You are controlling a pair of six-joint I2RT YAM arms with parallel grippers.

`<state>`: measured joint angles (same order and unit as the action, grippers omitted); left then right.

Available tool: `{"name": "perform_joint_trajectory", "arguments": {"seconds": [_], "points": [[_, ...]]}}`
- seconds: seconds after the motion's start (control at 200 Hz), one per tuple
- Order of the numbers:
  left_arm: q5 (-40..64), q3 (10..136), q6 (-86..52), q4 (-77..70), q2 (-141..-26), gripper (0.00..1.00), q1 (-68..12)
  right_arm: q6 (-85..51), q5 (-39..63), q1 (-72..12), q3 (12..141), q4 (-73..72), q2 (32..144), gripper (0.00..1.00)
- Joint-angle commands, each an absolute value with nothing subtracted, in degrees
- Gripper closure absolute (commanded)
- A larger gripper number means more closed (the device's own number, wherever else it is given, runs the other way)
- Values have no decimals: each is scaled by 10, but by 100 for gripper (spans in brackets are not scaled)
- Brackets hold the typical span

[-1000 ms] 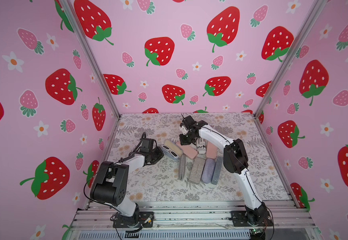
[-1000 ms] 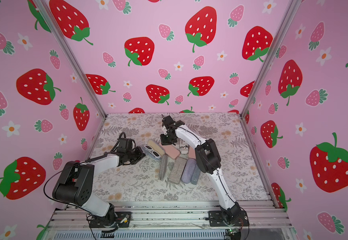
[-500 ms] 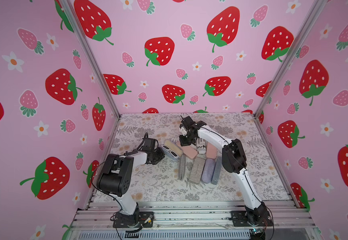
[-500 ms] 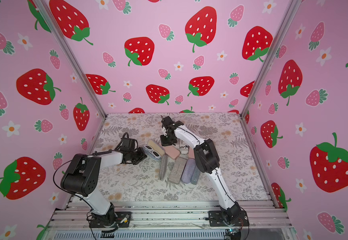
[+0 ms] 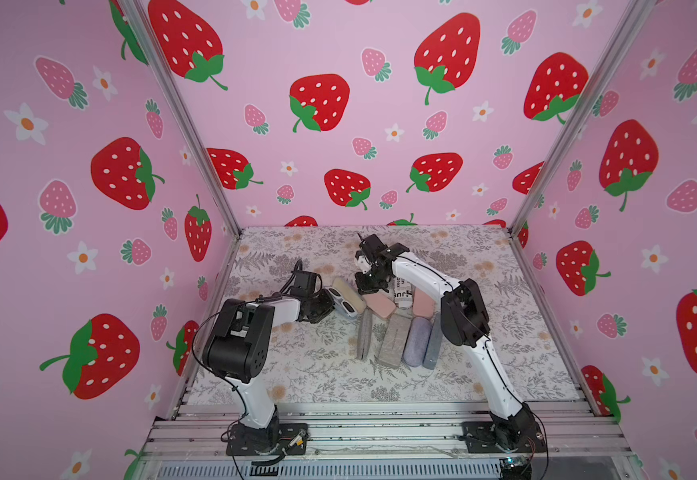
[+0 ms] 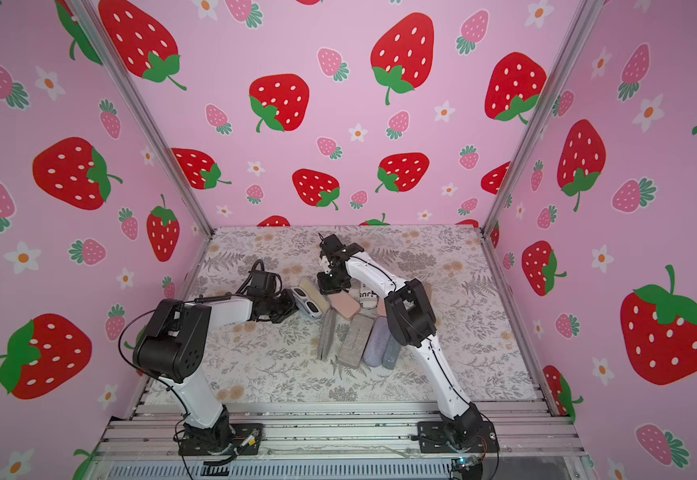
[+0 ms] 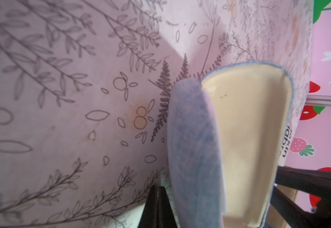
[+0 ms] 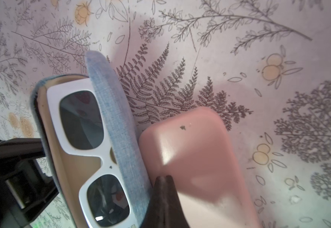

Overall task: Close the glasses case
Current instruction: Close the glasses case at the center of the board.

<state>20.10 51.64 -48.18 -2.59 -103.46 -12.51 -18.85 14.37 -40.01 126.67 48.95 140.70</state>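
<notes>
Right wrist view: on the floral bench (image 8: 239,59) the denim glasses case (image 8: 119,126) lies open beside a pink case (image 8: 196,158), white sunglasses (image 8: 103,165) inside; probably light, stiff-shelled (lenses fragile); push the raised lid's back; both jaws clenched, empty; right gripper (image 8: 162,182) there, left gripper (image 7: 157,207) just beside the case.
</notes>
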Motion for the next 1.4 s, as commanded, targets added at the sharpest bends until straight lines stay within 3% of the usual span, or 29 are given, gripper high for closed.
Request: {"name": "perform_joint_trajectory", "arguments": {"seconds": [0.0,1.396], "points": [[207,542,-480,-19,-1040,100,-135,-181,164,-413,1277,508,1422,99],[203,614,-469,17,-1070,100,-177,-179,265,-455,1280,464,1396,98]]}}
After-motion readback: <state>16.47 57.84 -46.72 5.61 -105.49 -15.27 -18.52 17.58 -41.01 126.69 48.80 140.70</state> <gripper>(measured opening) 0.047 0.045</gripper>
